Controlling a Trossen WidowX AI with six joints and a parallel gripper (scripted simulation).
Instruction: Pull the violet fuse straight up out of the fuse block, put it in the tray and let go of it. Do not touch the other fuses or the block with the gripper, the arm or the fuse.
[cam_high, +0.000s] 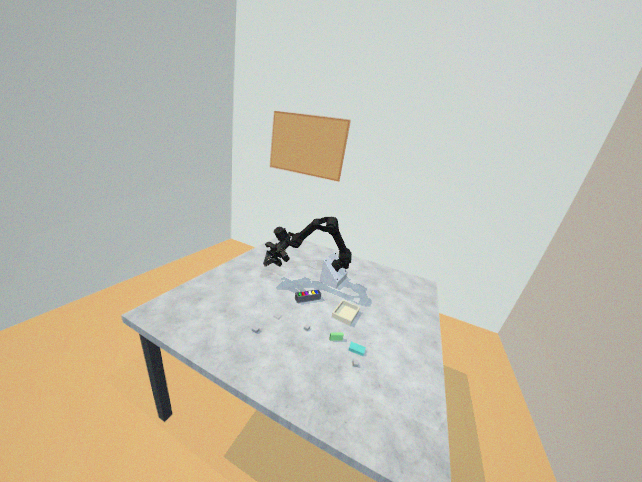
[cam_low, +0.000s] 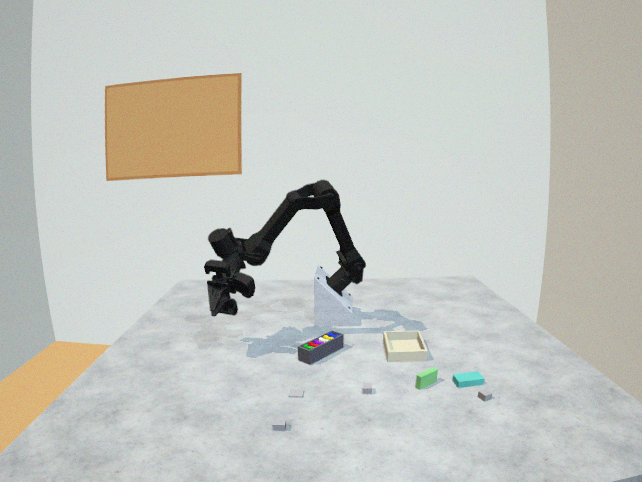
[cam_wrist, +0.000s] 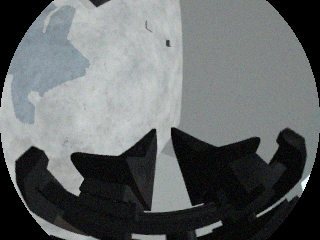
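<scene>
The violet fuse (cam_high: 306, 294) (cam_low: 317, 341) sits in the dark fuse block (cam_high: 308, 299) (cam_low: 322, 353), between the red and the white fuse. The block stands on the table in front of the arm's base. The cream tray (cam_high: 342, 319) (cam_low: 407, 356) stands to the block's right and looks empty. My gripper (cam_high: 272, 262) (cam_low: 223, 310) (cam_wrist: 163, 131) is in the air to the left of the block and well above the table. Its fingers are a narrow gap apart, with nothing between them. The wrist view does not show the violet fuse.
Green, red, white, yellow and blue fuses also sit in the block. A green block (cam_high: 336, 336) (cam_low: 426, 378) and a teal block (cam_high: 357, 348) (cam_low: 468, 379) lie in front of the tray. Several small grey pieces are scattered toward the table's front. The arm's pale base (cam_low: 331, 311) stands behind the block.
</scene>
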